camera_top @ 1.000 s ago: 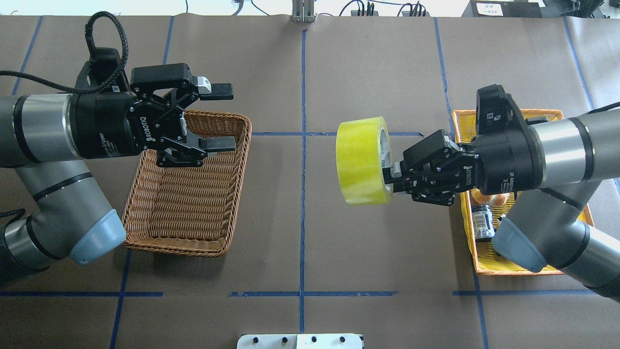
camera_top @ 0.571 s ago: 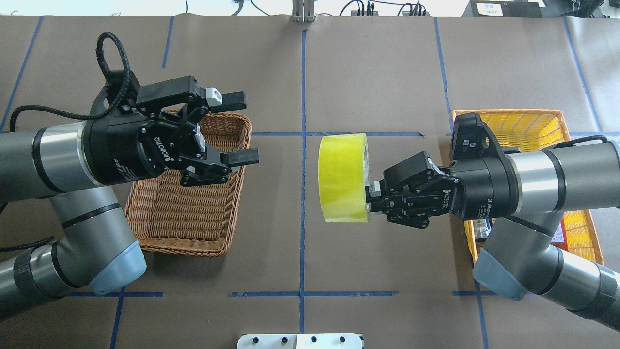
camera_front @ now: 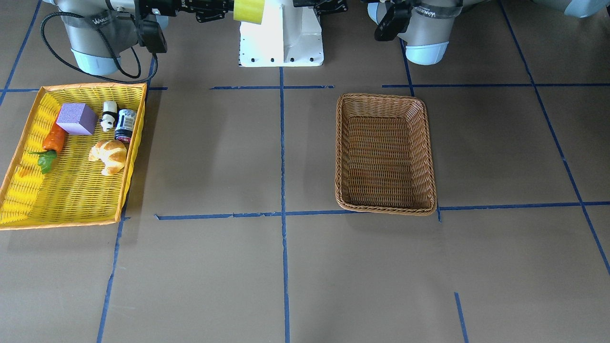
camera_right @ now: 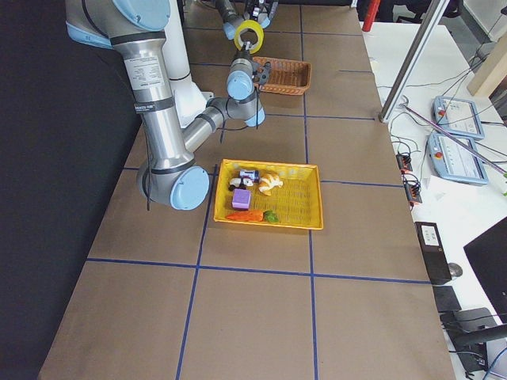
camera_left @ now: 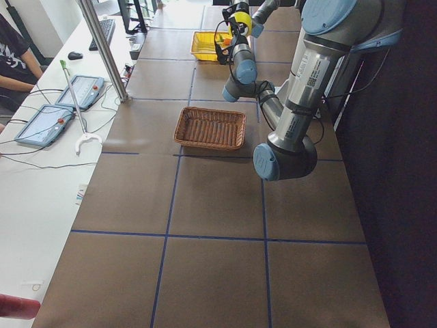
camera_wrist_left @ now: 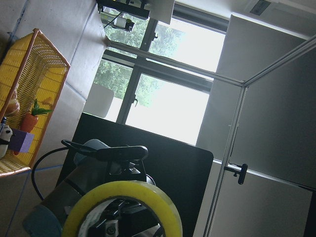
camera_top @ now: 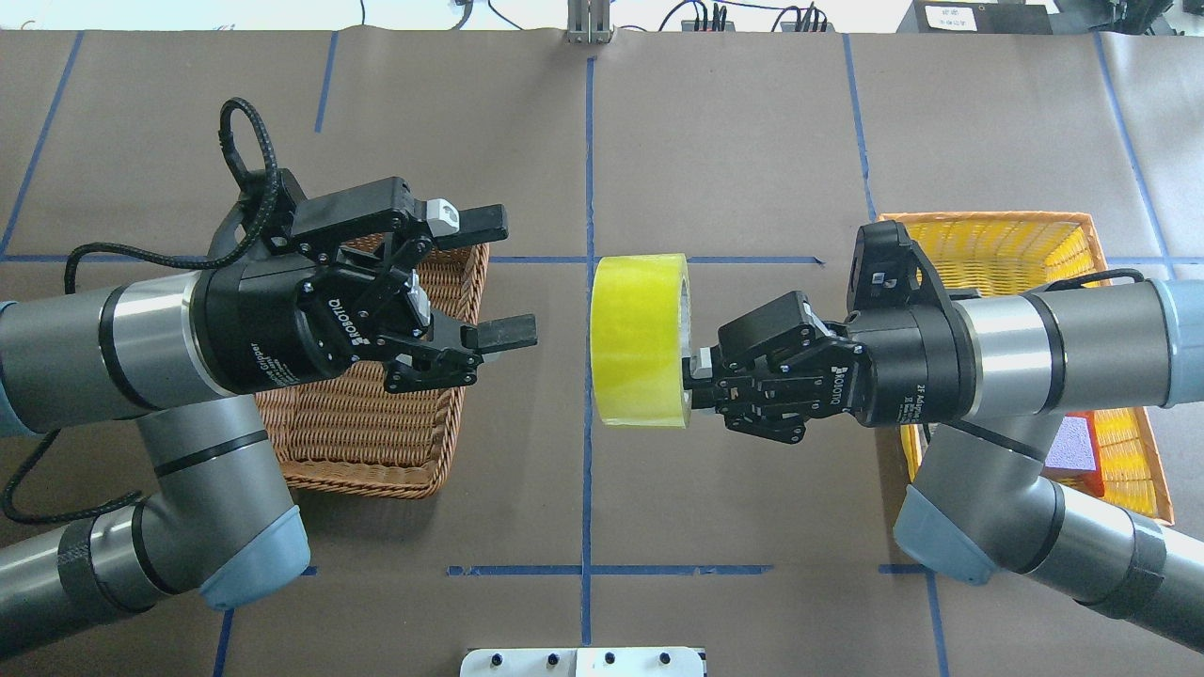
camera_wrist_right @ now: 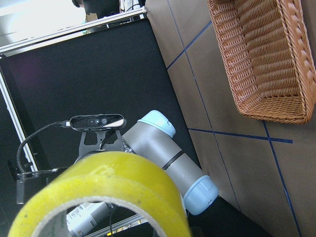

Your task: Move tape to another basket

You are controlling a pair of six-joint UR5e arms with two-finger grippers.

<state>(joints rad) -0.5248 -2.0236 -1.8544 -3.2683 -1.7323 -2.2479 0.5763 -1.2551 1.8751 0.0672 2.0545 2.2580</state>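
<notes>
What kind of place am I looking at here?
Probably a robotics lab: a left robot arm and right robot arm over a table marked with blue lines, beside a desk with control tablets.

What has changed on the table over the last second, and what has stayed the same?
The right end effector, shut on the tape, carried it further toward the robot's left side. The left end effector, open, advanced to meet it and is now just short of the roll. Nothing was newly grasped or released. The wicker basket and the yellow tray stayed put.
</notes>
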